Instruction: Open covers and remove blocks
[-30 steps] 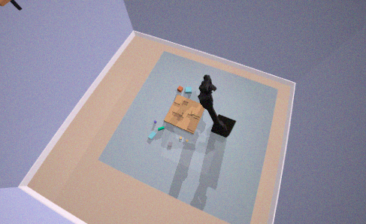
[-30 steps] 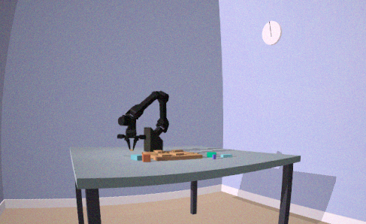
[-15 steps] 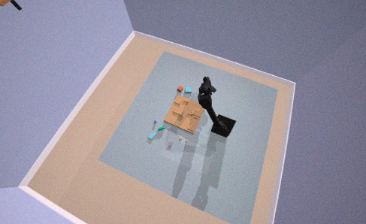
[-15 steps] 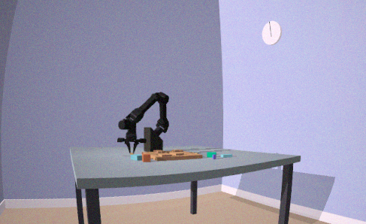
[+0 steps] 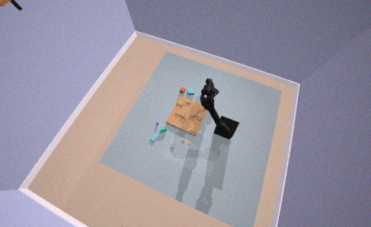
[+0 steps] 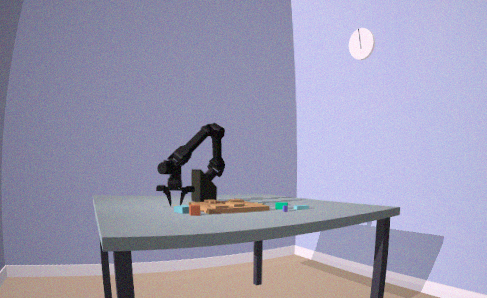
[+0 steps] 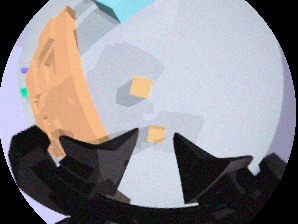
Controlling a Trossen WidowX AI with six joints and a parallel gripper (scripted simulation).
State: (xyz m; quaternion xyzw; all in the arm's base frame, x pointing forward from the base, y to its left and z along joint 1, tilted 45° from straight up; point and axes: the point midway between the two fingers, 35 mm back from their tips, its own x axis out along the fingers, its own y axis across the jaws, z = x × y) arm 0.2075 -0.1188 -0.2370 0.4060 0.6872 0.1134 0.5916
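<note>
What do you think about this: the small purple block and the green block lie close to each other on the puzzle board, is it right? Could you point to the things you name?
Not quite: the purple block [image 5: 157,123] [image 6: 285,208] [image 7: 24,70] and green block [image 5: 163,130] [image 6: 280,205] [image 7: 24,92] lie close together on the table [image 5: 136,152] [image 6: 229,230] [image 7: 225,75], beside the puzzle board [image 5: 186,127] [image 6: 251,207] [image 7: 75,120], as the top view shows.

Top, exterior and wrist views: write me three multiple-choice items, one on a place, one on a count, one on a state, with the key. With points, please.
1. Which block lies right beside the orange-red block [image 5: 182,90] [image 6: 194,210]?
A) a green one
B) a cyan one [image 5: 190,91] [image 6: 181,209] [image 7: 131,7]
C) a purple one

2. How many small tan blocks [image 7: 141,87] [image 7: 156,134] does the wrist view show?
A) two
B) four
C) five

3. How does the claw [image 6: 176,204] [image 7: 156,133] stand?
A) shut, fingertips touching
B) shut on a block
C) open, fingertips apart

Key:
1 B: the top view shows the pair side by side off one edge of the board [image 5: 186,127] [image 6: 239,209] [image 7: 62,107].
2 A: one shows between the fingertips, one farther off.
3 C: the wrist view shows a gap on both sides of the nearer tan block.
</note>
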